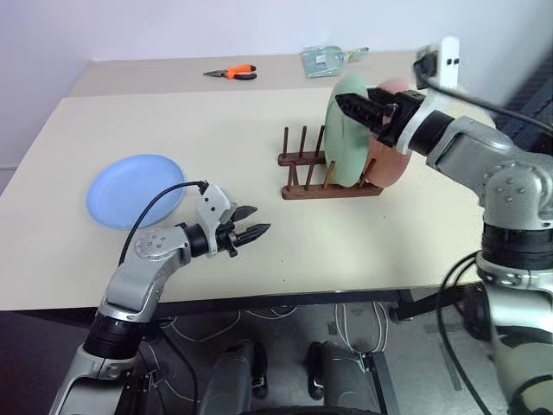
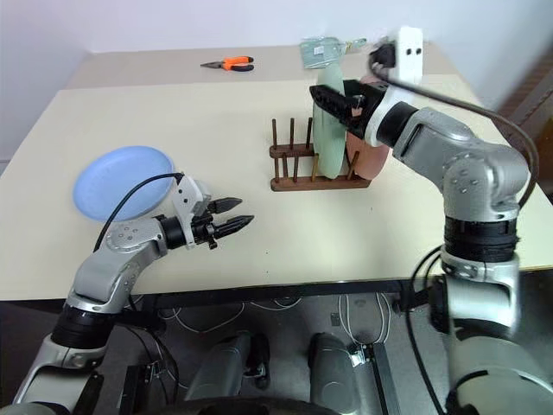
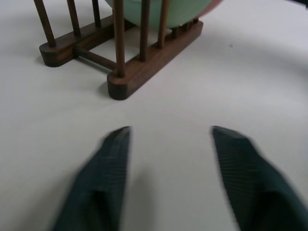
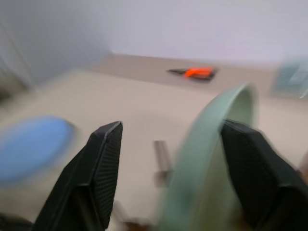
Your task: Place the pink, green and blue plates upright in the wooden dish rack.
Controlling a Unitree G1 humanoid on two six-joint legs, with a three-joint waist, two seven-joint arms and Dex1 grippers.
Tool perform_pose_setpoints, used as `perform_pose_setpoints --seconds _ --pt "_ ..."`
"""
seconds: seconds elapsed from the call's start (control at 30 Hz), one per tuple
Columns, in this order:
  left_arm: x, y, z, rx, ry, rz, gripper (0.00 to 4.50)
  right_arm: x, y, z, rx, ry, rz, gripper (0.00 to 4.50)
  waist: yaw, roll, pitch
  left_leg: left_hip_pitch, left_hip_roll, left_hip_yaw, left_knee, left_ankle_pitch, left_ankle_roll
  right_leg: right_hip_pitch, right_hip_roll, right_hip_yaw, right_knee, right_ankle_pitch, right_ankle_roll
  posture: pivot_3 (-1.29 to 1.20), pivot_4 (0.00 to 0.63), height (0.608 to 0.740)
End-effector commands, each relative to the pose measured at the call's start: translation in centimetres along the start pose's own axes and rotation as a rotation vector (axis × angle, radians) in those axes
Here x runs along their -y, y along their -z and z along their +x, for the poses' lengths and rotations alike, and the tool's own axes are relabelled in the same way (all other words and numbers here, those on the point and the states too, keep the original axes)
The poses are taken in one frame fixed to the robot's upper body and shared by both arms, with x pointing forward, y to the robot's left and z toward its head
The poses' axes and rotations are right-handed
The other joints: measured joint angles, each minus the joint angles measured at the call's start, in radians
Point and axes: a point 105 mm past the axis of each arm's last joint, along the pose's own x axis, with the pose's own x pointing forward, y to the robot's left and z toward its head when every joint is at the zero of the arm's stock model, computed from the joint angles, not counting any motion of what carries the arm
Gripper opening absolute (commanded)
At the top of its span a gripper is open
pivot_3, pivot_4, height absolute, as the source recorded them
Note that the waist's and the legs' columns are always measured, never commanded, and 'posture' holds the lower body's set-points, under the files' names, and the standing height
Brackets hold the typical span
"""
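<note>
1. Plate first: the blue plate lies flat on the table, behind and to the outer side of the left gripper's jaws and well apart from them. It is the one plate not yet racked.

2. The left gripper hangs low over the tabletop, its two black fingers spread with nothing between them. They point toward the wooden dish rack, which sits ahead of the fingertips with bare table between. It is moving, probably free to go for the blue plate.

3. The rack's pegs on the side nearer the left jaws stand unfilled, so a slot remains for the third plate.

4. The green plate stands on edge between the pegs, leaning slightly. The right gripper is at its upper rim; in the right wrist view the rim passes between the parted fingers, close against one pad and clear of the other. My reading is that the jaws have let go and the pegs carry the plate, though light contact cannot be ruled out.

5. The pink plate stands upright just behind the green one, on the far side from the open slots, beneath the right jaws.

6. Orange-handled pliers and a clear packet lie at the table's back, far beyond both jaws and no part of the job.
</note>
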Motion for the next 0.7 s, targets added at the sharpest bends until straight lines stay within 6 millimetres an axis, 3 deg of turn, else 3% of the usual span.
perform_pose_setpoints --seconds 0.03,0.1,0.17,0.23,0.33,0.43,0.5,0.53,0.7 --pt "-3.6 -3.6 -1.4 0.168 -0.221 -0.014 4.36 1.0 -3.1 -0.6 0.108 0.061 -0.32 2.91 0.001 -0.001 0.0 0.0 0.0 0.0 0.0 0.0 0.0 0.0 0.0 0.0 0.0 0.0 0.0 0.0 0.15 0.74" --pt "-6.2 -4.8 -2.6 0.242 -0.401 -0.032 4.36 2.1 -4.1 -1.0 0.139 0.114 -0.446 2.91 0.002 -0.001 0.0 0.0 0.0 0.0 0.0 0.001 -0.001 0.0 0.0 0.0 0.0 0.0 0.0 0.0 0.15 0.74" --pt "-10.4 -5.7 -5.3 0.315 -0.686 -0.108 4.36 2.2 -5.9 -1.6 0.211 0.104 -0.461 2.91 0.002 -0.001 0.0 0.0 0.0 0.0 0.001 0.001 -0.001 0.0 0.0 0.0 0.0 0.0 0.001 0.0 0.15 0.74" --pt "-13.2 -5.7 -8.2 0.375 -0.885 -0.221 4.36 1.8 -7.2 -1.7 0.265 0.077 -0.428 2.91 0.0 -0.003 0.001 0.0 0.0 0.0 0.001 0.001 -0.001 0.0 0.0 0.0 0.0 0.001 0.001 0.0 0.15 0.74" --pt "-14.8 -5.5 -11.2 0.409 -1.026 -0.248 4.36 0.3 -6.9 -1.4 0.26 -0.009 -0.437 2.91 0.0 -0.004 0.0 0.0 0.001 0.0 0.0 0.001 -0.002 0.0 0.001 -0.001 0.0 0.001 0.001 0.0 0.15 0.74" --pt "-17.2 -3.7 -16.3 0.352 -1.36 -0.286 4.5 -2.9 -5.6 -0.9 0.231 -0.177 -0.465 3.71 0.002 -0.005 0.0 0.0 0.001 0.0 0.0 0.001 -0.002 0.001 0.001 -0.001 -0.001 0.001 0.001 0.0 0.15 0.74" --pt "-17.8 -2.2 -19.4 0.271 -1.573 -0.33 4.5 -5.4 -4.7 -0.5 0.221 -0.281 -0.475 4.44 0.002 -0.006 0.0 0.0 0.001 0.0 0.0 0.001 -0.002 0.001 0.001 -0.001 -0.001 0.001 0.001 0.0 0.15 0.74" --pt "-17.8 -1.6 -19.9 0.244 -1.612 -0.369 4.5 -6.5 -4.0 -0.4 0.208 -0.332 -0.471 4.44 0.002 -0.008 -0.001 0.0 0.001 -0.001 0.0 0.001 -0.002 0.001 0.001 -0.001 0.0 0.001 0.001 0.0 0.15 0.74" --pt "-16.5 1.3 -19.1 0.059 -1.632 -0.519 4.5 -10.2 -0.8 -0.3 0.163 -0.478 -0.467 4.44 0.019 -0.014 -0.004 0.0 0.001 -0.002 0.001 0.001 -0.002 0.002 0.0 -0.003 0.0 0.001 0.001 0.0 0.15 0.74"
